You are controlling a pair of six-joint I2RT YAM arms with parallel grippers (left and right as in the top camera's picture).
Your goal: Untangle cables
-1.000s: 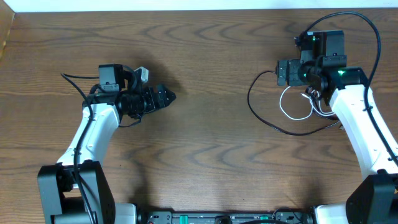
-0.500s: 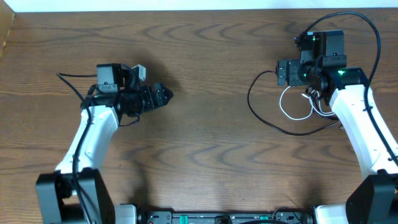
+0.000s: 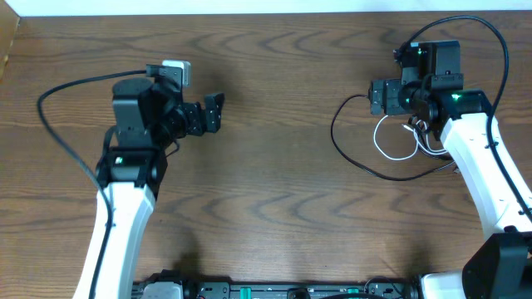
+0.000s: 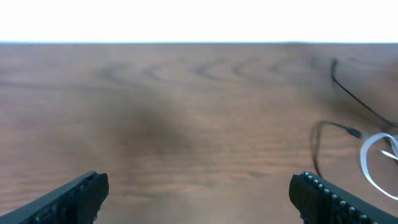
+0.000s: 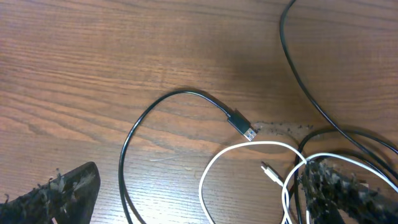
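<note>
black cable plug (image 5: 244, 128), clear from right wrist

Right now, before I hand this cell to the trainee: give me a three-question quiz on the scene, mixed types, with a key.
1. True or false: the black cable and the white cable lie on the table by the right gripper.
2. Fill in: the left gripper stands ___, with nothing between its fingers.
3. The right gripper holds: A) the black cable, B) the white cable, C) nothing.

Key: 1 true; 2 open; 3 C.
</note>
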